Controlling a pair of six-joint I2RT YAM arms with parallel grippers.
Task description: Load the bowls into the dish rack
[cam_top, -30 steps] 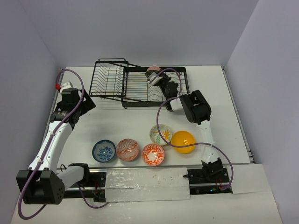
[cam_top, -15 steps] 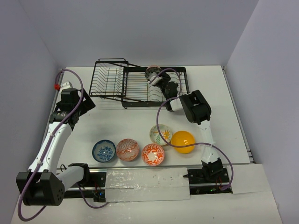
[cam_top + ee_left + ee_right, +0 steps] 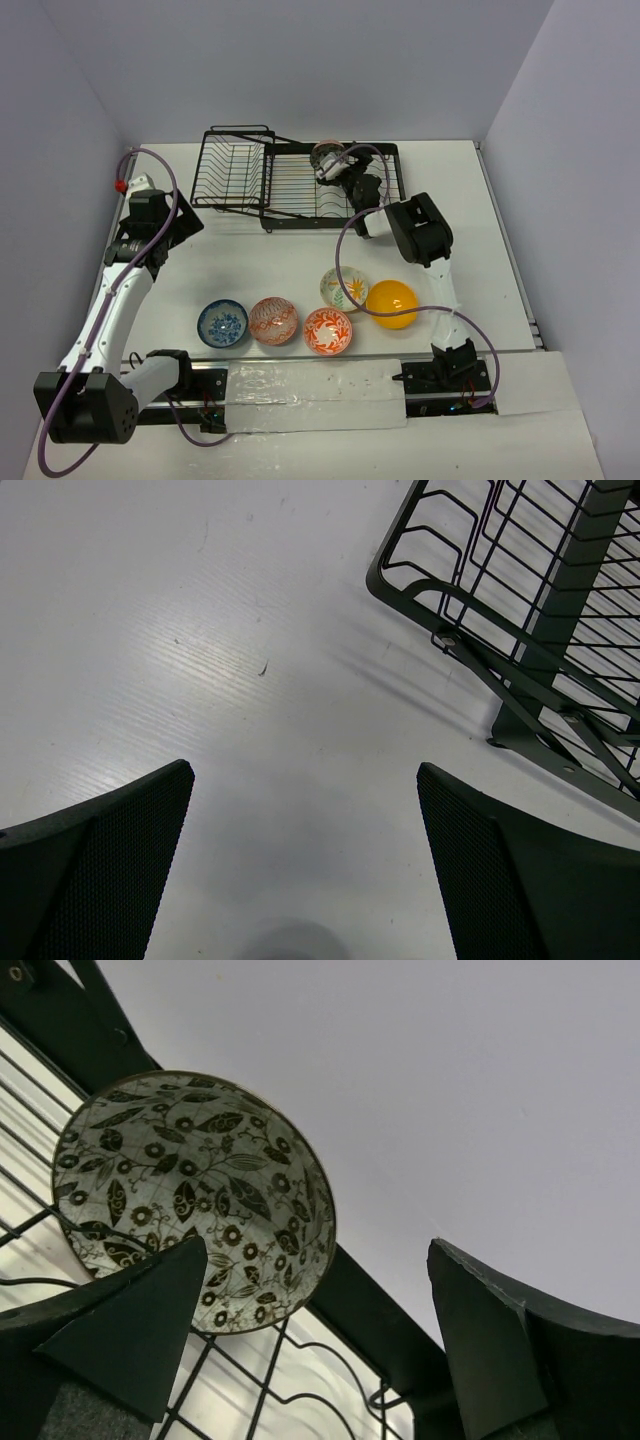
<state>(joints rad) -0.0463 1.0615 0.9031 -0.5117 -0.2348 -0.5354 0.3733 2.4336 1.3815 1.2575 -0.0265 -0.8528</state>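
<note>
The black wire dish rack (image 3: 300,185) stands at the back of the table. A grey-black patterned bowl (image 3: 327,155) leans on its edge among the rack's far wires, and in the right wrist view this bowl (image 3: 195,1195) has its lower rim behind the left fingertip (image 3: 130,1330). My right gripper (image 3: 338,170) (image 3: 318,1250) is open just beside it, holding nothing. The blue (image 3: 222,323), pink-red (image 3: 273,320), orange-red floral (image 3: 328,330), white leafy (image 3: 344,288) and orange-yellow (image 3: 392,303) bowls sit near the front. My left gripper (image 3: 183,222) (image 3: 305,770) hangs open over bare table by the rack's corner (image 3: 520,630).
The rack's tilted basket section (image 3: 235,165) is at its left end. Purple cables (image 3: 350,250) loop from both arms over the table. White walls close in the back and both sides.
My right gripper has gone from shut to open, letting go of the grey-black bowl, which now rests in the rack. The left arm has shifted slightly.
</note>
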